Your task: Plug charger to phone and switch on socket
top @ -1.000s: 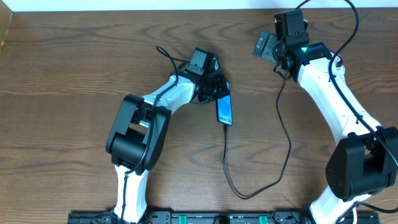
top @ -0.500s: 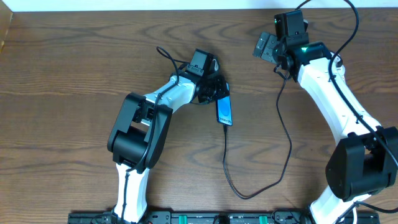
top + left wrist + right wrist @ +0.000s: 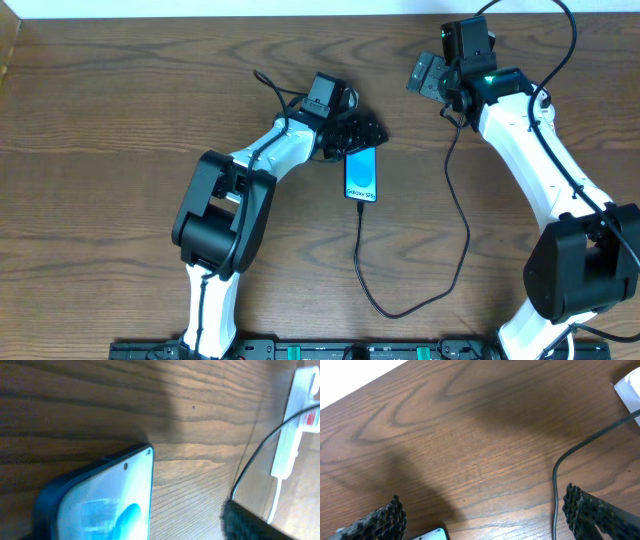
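Observation:
The phone lies flat on the table, blue screen up. It fills the lower left of the left wrist view, and one corner shows in the right wrist view. The charger, a thin black cable, meets the phone's near end and loops toward the right arm. My left gripper stands open just behind the phone's far end, one finger beside it. The socket is a white strip with a red mark. My right gripper hangs open above the table near it, holding nothing.
The charger cable runs across the table under my right gripper. A white corner of the socket shows at the right edge of the right wrist view. The back table edge meets a white wall.
My left gripper has opened and let go of the phone. The phone went from standing tilted on its edge to lying flat, screen up. The right arm has not moved.

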`<action>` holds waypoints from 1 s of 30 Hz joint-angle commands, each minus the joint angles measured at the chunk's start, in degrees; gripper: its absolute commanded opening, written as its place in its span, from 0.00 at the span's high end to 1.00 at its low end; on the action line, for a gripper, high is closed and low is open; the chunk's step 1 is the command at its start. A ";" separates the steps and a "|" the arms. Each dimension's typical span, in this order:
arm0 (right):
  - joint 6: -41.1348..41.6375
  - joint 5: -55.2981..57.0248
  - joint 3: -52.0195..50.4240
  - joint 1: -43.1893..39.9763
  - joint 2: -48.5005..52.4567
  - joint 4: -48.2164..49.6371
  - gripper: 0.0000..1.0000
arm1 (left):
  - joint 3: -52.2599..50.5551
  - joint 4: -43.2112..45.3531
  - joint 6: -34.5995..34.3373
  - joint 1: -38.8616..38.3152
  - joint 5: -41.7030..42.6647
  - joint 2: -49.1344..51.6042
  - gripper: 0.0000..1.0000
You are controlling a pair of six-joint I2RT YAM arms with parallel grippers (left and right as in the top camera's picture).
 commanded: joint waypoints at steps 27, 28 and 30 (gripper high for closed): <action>-0.44 1.14 0.35 0.09 -0.48 -0.46 0.01 | -0.96 -19.17 13.92 10.93 -31.19 -2.89 0.10; -0.44 1.14 0.35 0.09 -0.48 -0.46 0.01 | -0.96 -20.22 15.23 11.43 -32.50 -4.15 0.10; -0.44 1.14 0.35 0.09 -0.48 -0.44 0.01 | -0.96 -22.91 16.92 12.24 -37.00 -7.04 0.10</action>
